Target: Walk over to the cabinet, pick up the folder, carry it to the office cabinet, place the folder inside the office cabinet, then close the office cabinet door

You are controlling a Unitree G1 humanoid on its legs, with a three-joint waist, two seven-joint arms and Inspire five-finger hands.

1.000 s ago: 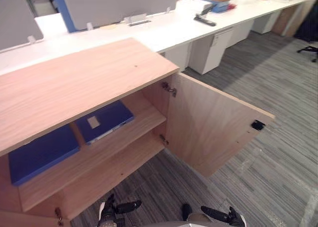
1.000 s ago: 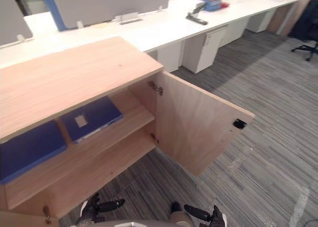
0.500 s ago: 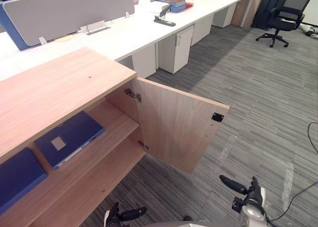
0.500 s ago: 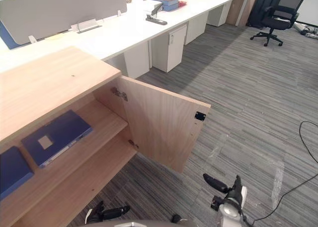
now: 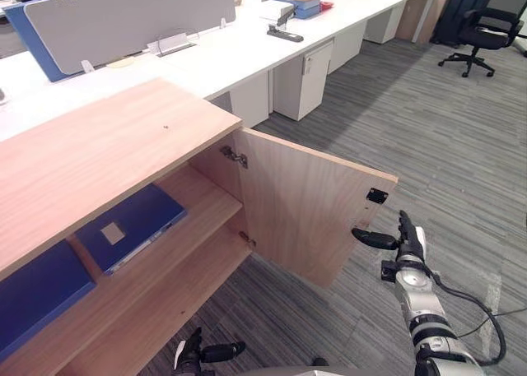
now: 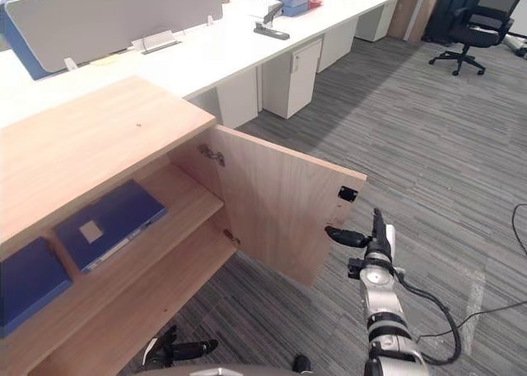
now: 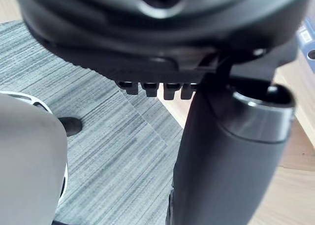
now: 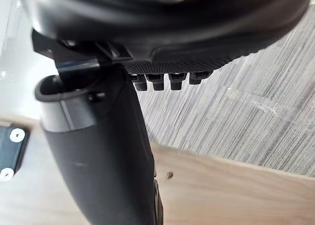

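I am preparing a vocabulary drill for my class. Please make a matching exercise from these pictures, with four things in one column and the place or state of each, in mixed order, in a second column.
Things
1. cabinet door
2. folder with the pale label
3. right hand
4. office chair

Place or state
A. lying flat on the upper shelf
B. on the carpet, far off to the right
C. standing open
D. held up close to the door's free edge

Right pairs: 1-C, 2-A, 3-D, 4-B
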